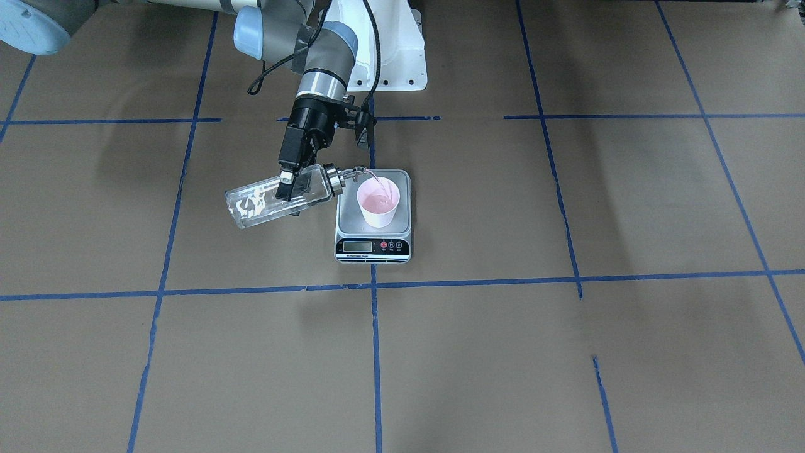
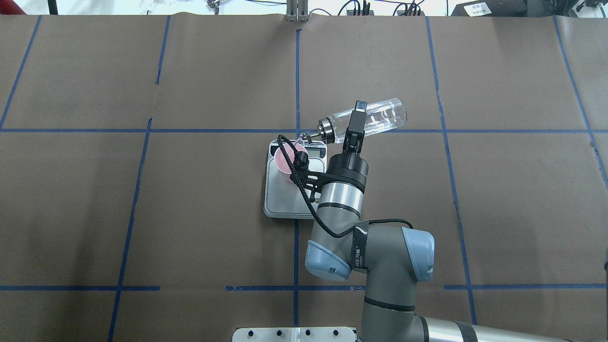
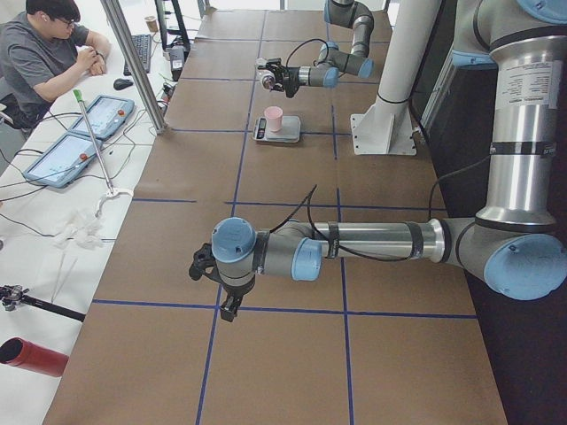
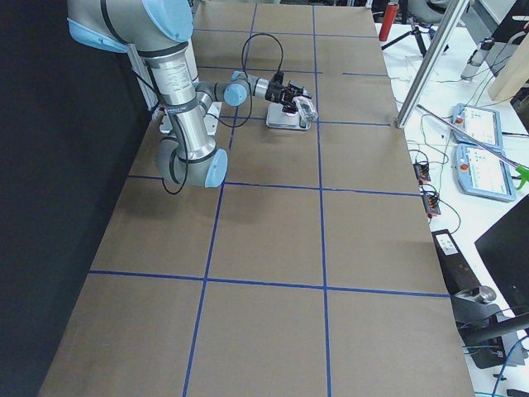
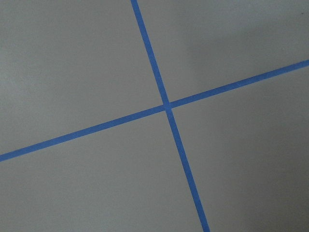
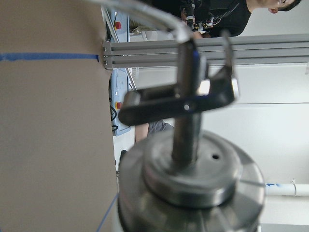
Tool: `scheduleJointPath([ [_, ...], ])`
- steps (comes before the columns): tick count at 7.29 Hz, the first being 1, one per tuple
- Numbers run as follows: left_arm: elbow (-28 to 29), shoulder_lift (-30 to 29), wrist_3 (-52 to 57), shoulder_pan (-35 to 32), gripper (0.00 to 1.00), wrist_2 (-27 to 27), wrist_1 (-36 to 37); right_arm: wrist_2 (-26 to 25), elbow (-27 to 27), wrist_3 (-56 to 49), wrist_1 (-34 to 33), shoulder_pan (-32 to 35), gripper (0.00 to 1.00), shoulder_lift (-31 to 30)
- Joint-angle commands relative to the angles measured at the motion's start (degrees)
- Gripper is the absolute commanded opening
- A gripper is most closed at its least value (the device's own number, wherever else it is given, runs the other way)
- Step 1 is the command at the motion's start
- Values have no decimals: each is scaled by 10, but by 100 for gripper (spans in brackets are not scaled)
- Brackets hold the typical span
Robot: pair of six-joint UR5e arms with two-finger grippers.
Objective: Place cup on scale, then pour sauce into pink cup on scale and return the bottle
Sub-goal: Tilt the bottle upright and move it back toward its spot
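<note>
We see the bottle as glossy clear glass, polished metal cap at its 3 o'clock end; cup matt paper; scale satin steel top, black strip at 6 o'clock; table matt brown paper, blue tape.

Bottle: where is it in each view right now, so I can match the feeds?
Front-facing: bottle left of centre, tilted.
Overhead: bottle above centre, right.
Exterior left: top centre, above the scale, too small to make out.
Exterior right: bottle top centre.
Left wrist: not in it.
Right wrist: its cap fills the bottom.
Shared landmark: the scale beside it.
</note>
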Motion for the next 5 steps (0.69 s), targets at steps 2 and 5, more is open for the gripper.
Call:
scheduleJointPath([
  [2, -5, -1, 0, 0, 100, 1, 0, 75, 7, 64, 196, 13, 0, -24],
  [5, -8, -1, 0, 0, 100, 2, 0, 148, 61, 261, 256, 32, 0, -38],
])
